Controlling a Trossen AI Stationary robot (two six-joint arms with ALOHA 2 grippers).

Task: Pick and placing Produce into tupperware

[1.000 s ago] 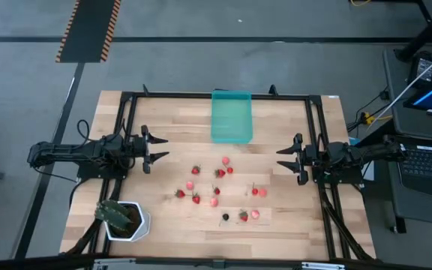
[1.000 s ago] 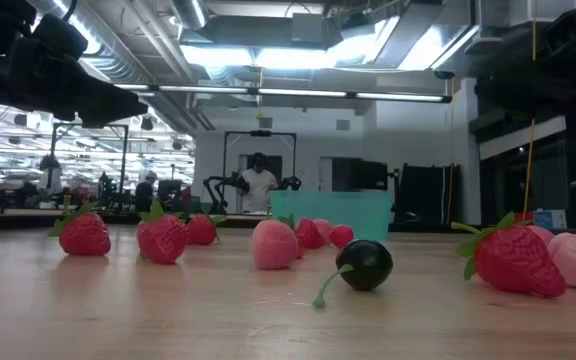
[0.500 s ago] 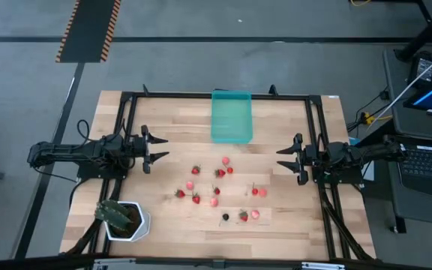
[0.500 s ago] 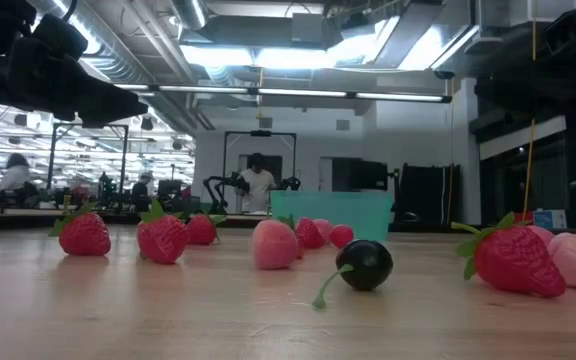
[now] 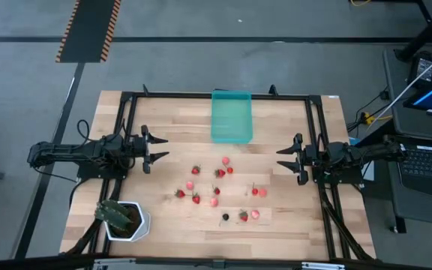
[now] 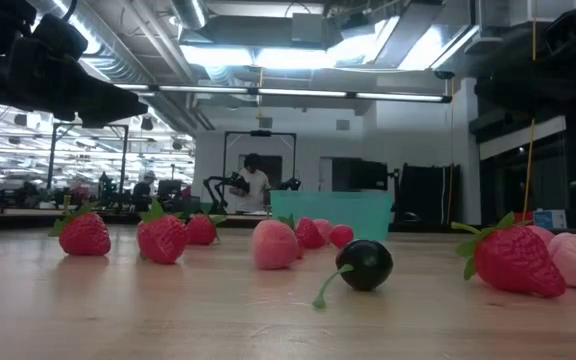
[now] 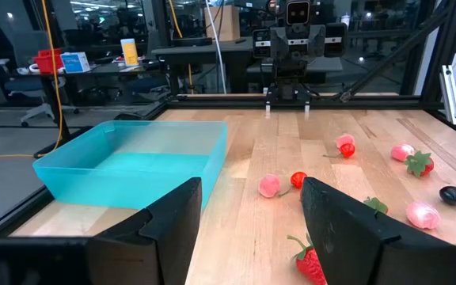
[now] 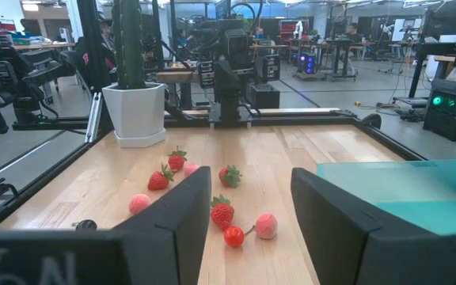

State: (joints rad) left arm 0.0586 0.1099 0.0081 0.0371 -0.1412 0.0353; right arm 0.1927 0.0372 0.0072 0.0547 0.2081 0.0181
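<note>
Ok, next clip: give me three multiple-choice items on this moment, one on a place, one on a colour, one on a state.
1. Where is the tupperware?
A. far edge of the table, centre
B. beside the plant pot
C. under the right claw

2. What colour is the lone small berry?
A. yellow
B. dark, near black
C. white

3. What does the left claw hold?
A. a strawberry
B. the tupperware
C. nothing, jaws open

Answers: 1 A, the high view shows it at the far middle; 2 B, plain in the low view; 3 C, its wrist view shows an empty gap between the fingers.
</note>
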